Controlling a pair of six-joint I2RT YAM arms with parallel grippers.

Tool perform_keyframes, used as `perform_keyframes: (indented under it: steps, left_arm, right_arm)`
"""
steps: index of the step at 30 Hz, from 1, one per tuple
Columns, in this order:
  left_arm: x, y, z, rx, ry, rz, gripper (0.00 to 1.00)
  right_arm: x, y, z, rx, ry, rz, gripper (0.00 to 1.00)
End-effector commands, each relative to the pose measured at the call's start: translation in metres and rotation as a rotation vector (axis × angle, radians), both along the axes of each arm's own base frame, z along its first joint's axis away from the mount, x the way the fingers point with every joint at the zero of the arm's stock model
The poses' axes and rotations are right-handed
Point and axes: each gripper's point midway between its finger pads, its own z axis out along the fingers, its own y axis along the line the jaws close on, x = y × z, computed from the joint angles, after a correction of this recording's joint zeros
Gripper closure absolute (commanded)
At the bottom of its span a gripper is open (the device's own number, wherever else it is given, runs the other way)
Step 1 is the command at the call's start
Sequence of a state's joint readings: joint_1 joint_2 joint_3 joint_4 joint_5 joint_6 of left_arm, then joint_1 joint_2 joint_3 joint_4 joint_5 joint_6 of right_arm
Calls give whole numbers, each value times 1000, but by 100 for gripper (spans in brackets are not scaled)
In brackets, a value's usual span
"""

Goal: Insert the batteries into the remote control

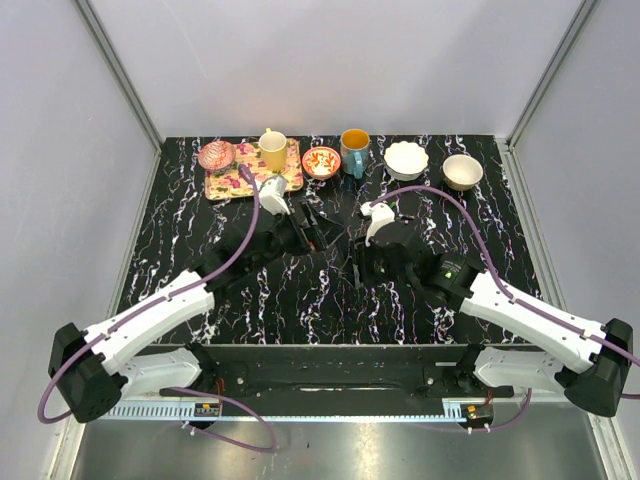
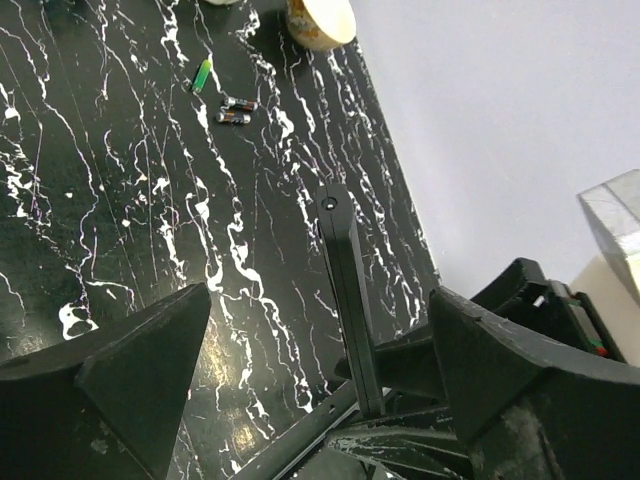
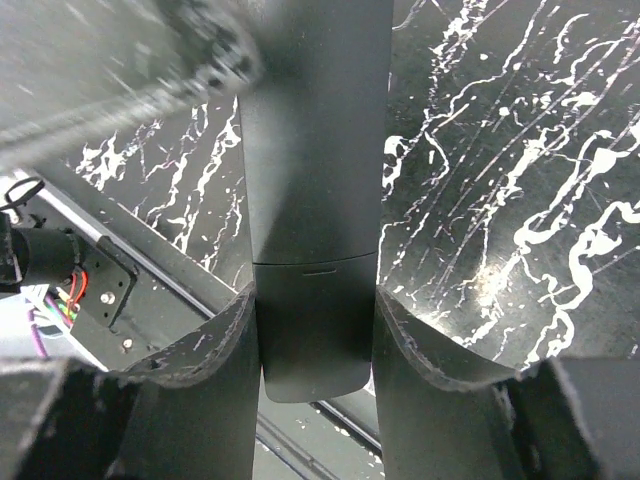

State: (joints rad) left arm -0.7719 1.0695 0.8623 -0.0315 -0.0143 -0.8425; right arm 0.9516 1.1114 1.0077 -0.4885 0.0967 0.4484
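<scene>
my right gripper clamps the remote control, left gripper gapes open; i advise holding it level before fetching the batteries.

The left arm and right arm have white shells over black joints, with bulky black bases at the lower corners. A purple cable loops along each. The left end effector and right end effector have scuffed, black, wedge-shaped fingers. A green light glows on a black joint right of centre.
</scene>
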Motion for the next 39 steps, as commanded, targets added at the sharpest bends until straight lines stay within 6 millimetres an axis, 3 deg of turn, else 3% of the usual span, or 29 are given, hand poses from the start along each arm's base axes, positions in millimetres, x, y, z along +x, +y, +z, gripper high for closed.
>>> perform_keyframes:
  steps: [1, 9, 20, 29, 32, 34, 38, 39]
  left_arm:
    - [9, -11, 7, 44, -11, 28, 8]
    - [5, -42, -1, 54, 20, -32, 29]
    - [-1, -56, -14, 66, 52, -79, 51]
    - [-5, -60, -19, 57, 62, -104, 79]
    - [-7, -61, -22, 45, 68, -114, 100]
    - [-7, -63, -19, 20, 61, -112, 100]
    - [-10, -59, -21, -5, 56, -107, 100]
    - [-10, -57, -20, -8, 50, -100, 100]
  right_arm:
    - [11, -2, 26, 14, -76, -57, 100]
    - [8, -2, 26, -1, -81, -51, 100]
    - [5, -7, 19, -36, -82, -38, 100]
    - [4, -12, 20, -46, -89, -41, 100]
    - [3, -14, 19, -50, -87, -47, 100]
    - [4, -15, 20, -47, -88, -55, 100]
    - [3, -17, 30, -19, -92, -70, 54]
    - [2, -18, 33, -11, -92, -72, 36]
